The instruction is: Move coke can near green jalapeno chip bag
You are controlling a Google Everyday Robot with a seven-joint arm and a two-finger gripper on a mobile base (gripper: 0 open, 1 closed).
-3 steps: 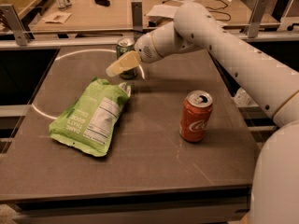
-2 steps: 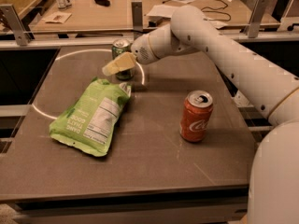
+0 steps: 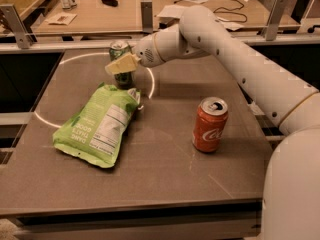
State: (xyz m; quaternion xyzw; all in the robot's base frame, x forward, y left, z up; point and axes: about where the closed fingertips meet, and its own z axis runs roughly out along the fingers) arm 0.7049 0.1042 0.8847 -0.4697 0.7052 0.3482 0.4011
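The coke can (image 3: 210, 125) stands upright on the right half of the dark table, red-orange with a silver top. The green jalapeno chip bag (image 3: 99, 125) lies flat to its left, label side up, about a can's height away from it. My gripper (image 3: 118, 66) hovers at the back of the table, just above the bag's top edge and in front of a dark green can (image 3: 120, 50). It is well to the left of and behind the coke can and holds nothing that I can see.
The table (image 3: 165, 184) has a white ring marked on its left half. Its front edge is near the bottom of the view. Behind it a wooden desk (image 3: 125, 11) holds papers, cables and metal brackets. My white arm (image 3: 250, 69) crosses above the table's right rear.
My gripper has moved left and slightly back, and the dark green can has moved left with it. The coke can and the bag have not moved.
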